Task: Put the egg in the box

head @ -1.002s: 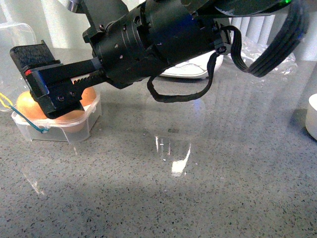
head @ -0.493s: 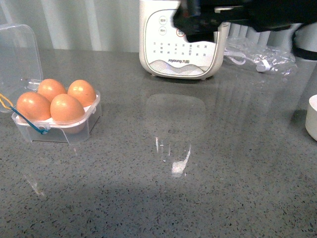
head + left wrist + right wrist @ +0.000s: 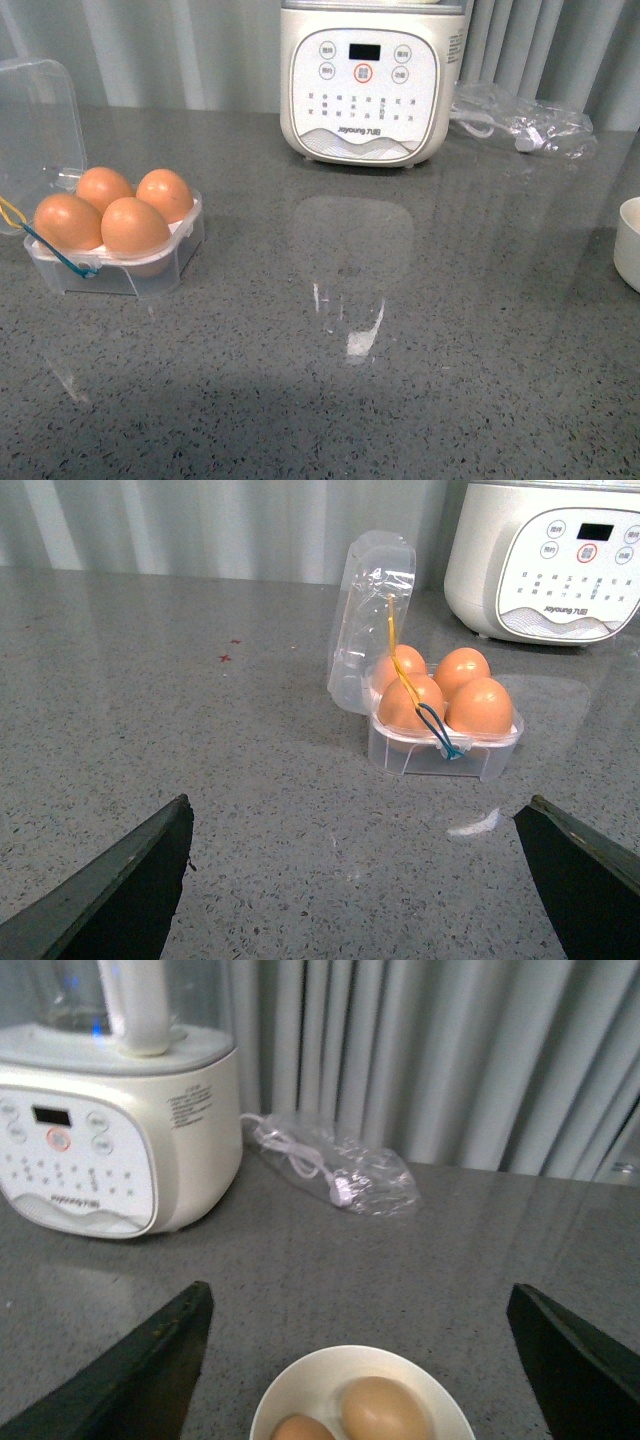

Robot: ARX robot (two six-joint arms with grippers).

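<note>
The left tool [image 3: 355, 810] is released, its fingers spread wide above the grey surface [image 3: 400, 380]. The right tool [image 3: 357, 1290] is likewise released over a white bowl [image 3: 300, 1390]. That bowl holds two eggs and is cut off by the frame edge. In the front view only its sliver shows at 3 o'clock, and neither arm appears. The egg [image 3: 133, 225] sits in the box [image 3: 170, 262] at 9 o'clock, among three lookalikes, with the clear lid [image 3: 40, 110] standing open. At 12 o'clock the cooker [image 3: 362, 90] reads "Joyoung"; its button captions are too small to read. A crinkled bag [image 3: 520, 122] at 1 o'clock blurs a white cable inside.
</note>
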